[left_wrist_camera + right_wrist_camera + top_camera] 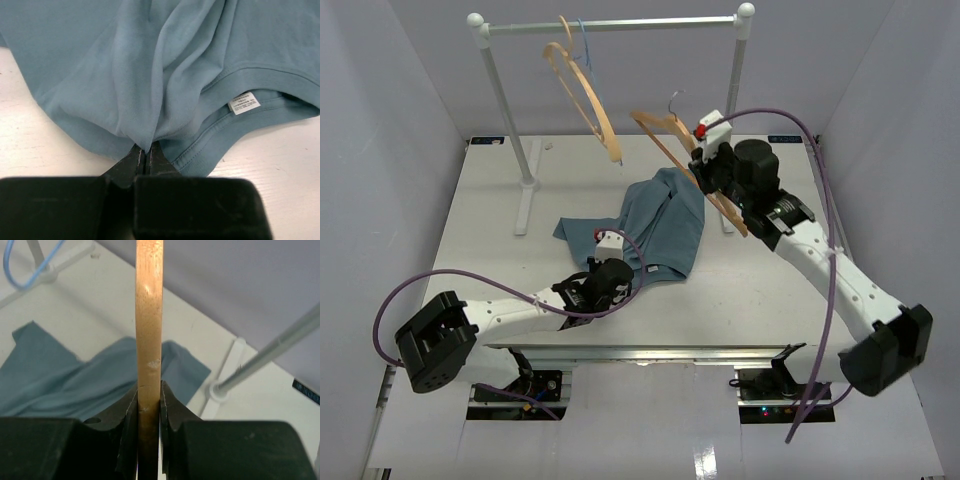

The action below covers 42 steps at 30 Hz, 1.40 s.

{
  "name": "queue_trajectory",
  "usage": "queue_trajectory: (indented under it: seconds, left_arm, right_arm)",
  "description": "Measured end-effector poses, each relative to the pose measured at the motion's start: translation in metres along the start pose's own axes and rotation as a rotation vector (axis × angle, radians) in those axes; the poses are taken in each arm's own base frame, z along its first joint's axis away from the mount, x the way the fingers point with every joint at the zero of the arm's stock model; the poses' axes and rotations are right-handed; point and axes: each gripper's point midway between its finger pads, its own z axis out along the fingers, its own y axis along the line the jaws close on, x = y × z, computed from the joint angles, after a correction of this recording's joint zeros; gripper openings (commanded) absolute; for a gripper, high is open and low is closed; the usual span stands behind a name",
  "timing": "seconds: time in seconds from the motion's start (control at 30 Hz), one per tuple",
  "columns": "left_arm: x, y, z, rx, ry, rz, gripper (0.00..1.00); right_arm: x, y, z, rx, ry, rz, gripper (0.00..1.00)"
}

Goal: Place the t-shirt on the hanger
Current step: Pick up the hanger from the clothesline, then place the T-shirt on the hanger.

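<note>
The teal-blue t-shirt [665, 220] lies crumpled on the white table, collar end towards the arms. My left gripper [632, 268] is shut on a fold of the cloth beside the collar; in the left wrist view the black fingers [136, 159] pinch the cloth [175, 65], with the white neck label [244, 102] to the right. My right gripper [705, 178] is shut on the wooden hanger [665, 142] with the grey metal hook and holds it tilted above the shirt's far right edge. The right wrist view shows the wood bar [149, 315] clamped between the fingers [127, 410], with the shirt [60, 385] below.
A white garment rack [610, 24] stands across the back of the table, its posts [510, 110] on feet. Another wooden hanger [585, 95] and a thin blue wire hanger [582, 38] hang on its bar. The table's front edge [650, 350] runs in front of the arm bases.
</note>
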Motion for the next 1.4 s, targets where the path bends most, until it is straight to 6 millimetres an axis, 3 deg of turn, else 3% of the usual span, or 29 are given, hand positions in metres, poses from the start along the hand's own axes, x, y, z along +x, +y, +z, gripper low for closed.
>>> queue_trajectory:
  seconds: [0.1, 0.23, 0.3, 0.4, 0.63, 0.87, 1.1, 1.4]
  left_arm:
    - [-0.001, -0.004, -0.002, 0.012, 0.02, -0.023, 0.0]
    - [-0.018, -0.01, -0.005, 0.012, 0.031, -0.07, 0.0]
    - [-0.028, -0.008, -0.003, 0.012, 0.035, -0.11, 0.0]
    - [-0.042, 0.006, 0.0, 0.005, 0.044, -0.183, 0.0]
    - [-0.086, 0.029, 0.005, -0.004, 0.038, -0.299, 0.0]
    - [-0.119, 0.043, 0.005, -0.015, 0.011, -0.351, 0.0]
    - [-0.123, 0.061, 0.014, -0.056, 0.035, -0.368, 0.0]
    - [-0.12, 0.072, 0.028, -0.092, 0.077, -0.367, 0.0]
  right_arm:
    - [0.02, 0.004, -0.033, 0.007, 0.021, 0.025, 0.08]
    - [0.075, 0.02, -0.083, -0.011, 0.091, 0.063, 0.08]
    - [0.104, 0.027, -0.11, -0.014, 0.114, 0.082, 0.08]
    - [0.127, 0.035, -0.134, -0.019, 0.131, 0.113, 0.08]
    - [0.127, 0.06, -0.152, -0.128, 0.035, 0.171, 0.08]
    - [0.136, 0.09, -0.153, -0.273, -0.005, 0.192, 0.08]
    - [0.146, 0.107, -0.151, -0.358, -0.018, 0.211, 0.08]
    - [0.117, 0.114, -0.169, -0.415, -0.154, 0.213, 0.08]
